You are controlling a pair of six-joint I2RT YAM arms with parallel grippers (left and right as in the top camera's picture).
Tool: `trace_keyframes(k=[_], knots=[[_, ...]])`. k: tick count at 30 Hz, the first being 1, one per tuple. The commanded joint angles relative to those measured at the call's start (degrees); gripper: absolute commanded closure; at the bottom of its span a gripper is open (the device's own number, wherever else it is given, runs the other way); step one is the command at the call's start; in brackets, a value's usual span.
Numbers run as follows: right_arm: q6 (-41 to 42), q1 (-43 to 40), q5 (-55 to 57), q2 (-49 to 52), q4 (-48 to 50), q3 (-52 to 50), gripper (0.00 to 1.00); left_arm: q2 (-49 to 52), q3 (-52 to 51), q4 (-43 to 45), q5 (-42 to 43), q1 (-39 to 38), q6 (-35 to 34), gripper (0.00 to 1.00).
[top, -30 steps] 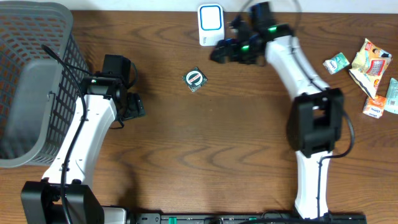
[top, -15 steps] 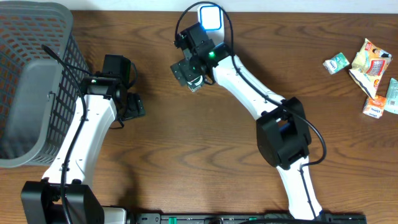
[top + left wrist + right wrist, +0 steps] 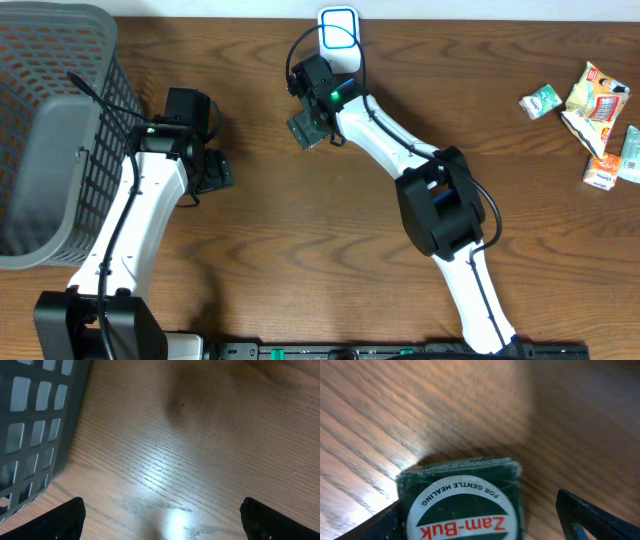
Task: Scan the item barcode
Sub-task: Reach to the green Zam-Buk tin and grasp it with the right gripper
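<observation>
Right tool point(image 3: 480, 510) poised low over the tabletop point(image 3: 420, 405), its jaws spread wide and straddling a dark green Zam-Buk packet point(image 3: 465, 492) that lies flat, label up, directly beneath; one finger stands clear of the packet, the other just beside its edge, and nothing is gripped yet. For a sound pick-up the jaws should close squarely on two opposite edges, low enough to catch so thin an item, and the hold should leave the barcode face, not visible here and presumably underneath, free to be turned toward the reader. White scanner point(image 3: 340, 28) stands near the tool, just beyond it at the far edge, with no object between. Left tool point(image 3: 162, 527), well apart to the left, hangs fully spread over bare wood, holding nothing, beside the grey mesh basket point(image 3: 60, 70). Loose snack packets point(image 3: 595, 105) lie far to the right, clear of the path
</observation>
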Motion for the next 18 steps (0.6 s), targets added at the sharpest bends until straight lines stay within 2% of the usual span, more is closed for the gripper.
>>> trace_keyframes(k=[1, 9, 13, 18], knots=[[-0.66, 0.46, 0.07, 1.05, -0.11, -0.48, 0.18, 0.0, -0.24, -0.17, -0.52, 0.2, -0.76, 0.02], [-0.66, 0.44, 0.28, 2.73, -1.03, -0.48, 0.32, 0.0, -0.24, -0.17, -0.52, 0.2, -0.74, 0.02], [-0.33, 0.44, 0.24, 3.3, -2.12, -0.48, 0.51, 0.0, -0.24, -0.15, -0.52, 0.2, -0.74, 0.02], [1.79, 0.28, 0.66, 2.32, -2.29, -0.07, 0.56, 0.0, -0.24, -0.17, -0.52, 0.2, -0.76, 0.02]])
